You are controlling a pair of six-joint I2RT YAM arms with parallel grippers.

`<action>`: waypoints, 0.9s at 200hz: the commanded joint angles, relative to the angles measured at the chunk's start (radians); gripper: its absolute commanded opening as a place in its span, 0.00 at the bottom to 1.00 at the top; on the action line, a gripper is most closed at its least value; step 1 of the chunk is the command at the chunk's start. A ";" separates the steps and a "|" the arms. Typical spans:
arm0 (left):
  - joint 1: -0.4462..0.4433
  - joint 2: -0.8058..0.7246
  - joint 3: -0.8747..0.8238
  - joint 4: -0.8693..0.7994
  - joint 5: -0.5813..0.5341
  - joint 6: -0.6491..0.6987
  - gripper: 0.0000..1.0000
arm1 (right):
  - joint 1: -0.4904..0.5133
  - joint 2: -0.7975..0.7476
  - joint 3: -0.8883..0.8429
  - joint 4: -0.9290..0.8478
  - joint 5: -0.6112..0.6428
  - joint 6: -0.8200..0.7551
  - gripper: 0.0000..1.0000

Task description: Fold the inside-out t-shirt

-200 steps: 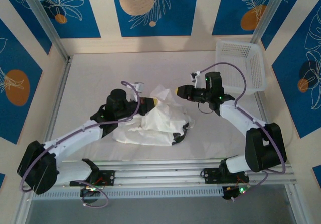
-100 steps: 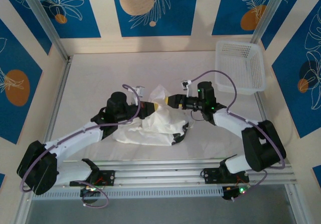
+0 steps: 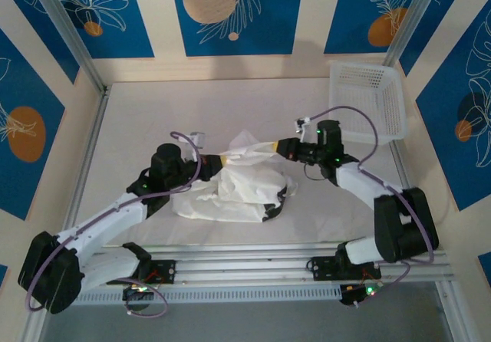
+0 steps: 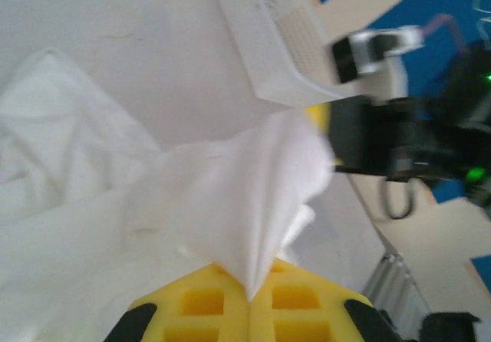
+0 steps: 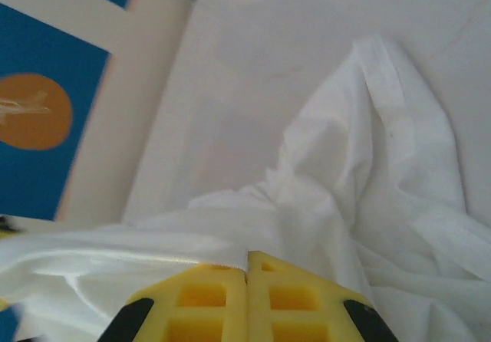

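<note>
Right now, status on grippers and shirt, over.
Left gripper shut on shirt. Right gripper shut on shirt, a fold stretched between them. Rest of shirt bunched on table. Basket far right, apart from shirt.

The pale table (image 3: pixel 146 112) in front of my bases is carrying two things. The white t-shirt (image 3: pixel 238 196) is lying crumpled near its middle. A white lattice basket (image 3: pixel 368 100) is sitting at its far right corner, well apart.
</note>
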State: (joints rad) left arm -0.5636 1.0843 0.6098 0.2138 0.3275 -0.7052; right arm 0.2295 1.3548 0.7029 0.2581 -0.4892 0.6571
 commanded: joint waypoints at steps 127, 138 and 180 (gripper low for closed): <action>-0.160 0.236 0.369 -0.339 -0.269 0.133 0.68 | 0.054 -0.088 0.141 -0.119 -0.126 0.175 0.00; -0.160 0.296 0.428 -0.339 -0.277 0.096 0.69 | 0.067 -0.088 0.157 -0.146 -0.122 0.155 0.00; -0.155 0.499 0.634 -0.435 -0.290 -0.005 0.70 | 0.113 -0.098 0.164 -0.175 -0.124 0.128 0.00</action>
State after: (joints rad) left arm -0.7231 1.5146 1.1522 -0.1493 0.0578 -0.6369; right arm 0.3202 1.2663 0.8410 0.1257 -0.5846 0.8165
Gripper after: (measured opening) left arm 0.704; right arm 0.046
